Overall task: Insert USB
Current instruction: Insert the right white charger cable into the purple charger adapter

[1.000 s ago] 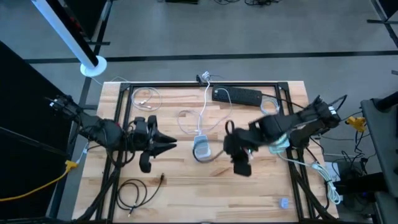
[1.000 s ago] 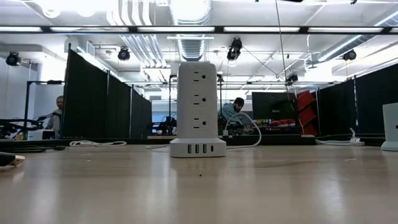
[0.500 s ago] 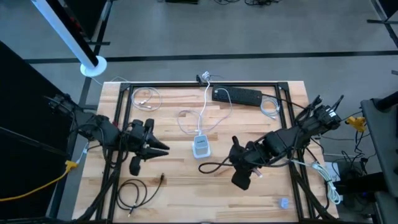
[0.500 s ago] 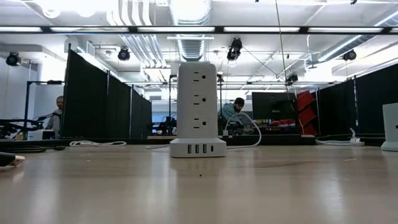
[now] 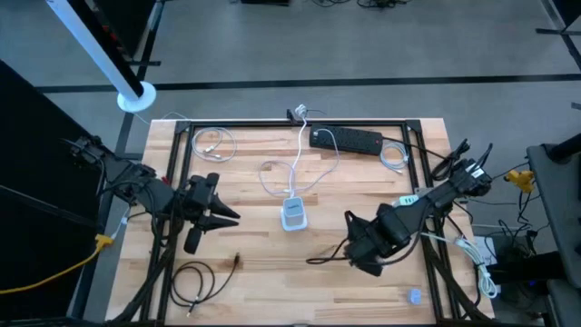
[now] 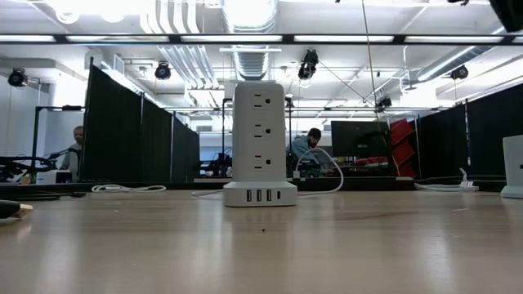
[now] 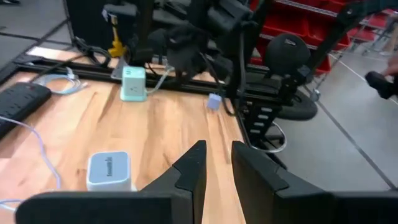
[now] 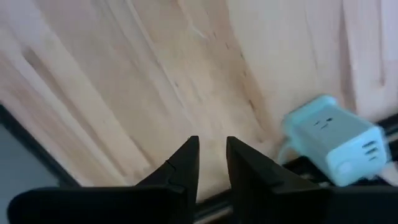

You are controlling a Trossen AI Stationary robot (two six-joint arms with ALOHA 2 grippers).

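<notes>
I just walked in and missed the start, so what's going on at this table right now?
Two robot arms are working over a wooden table on a USB plugging job. The white power tower stands mid-table. Neither the left gripper nor the right gripper holds anything; each has only a narrow gap between its fingers. A black cable loops in the air by the right gripper, part of the arm itself.

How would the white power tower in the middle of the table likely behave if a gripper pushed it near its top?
The power tower stands tall on a small base, so it would probably tip. Its white cord looks floppy and would likely trail behind without much resistance.
</notes>
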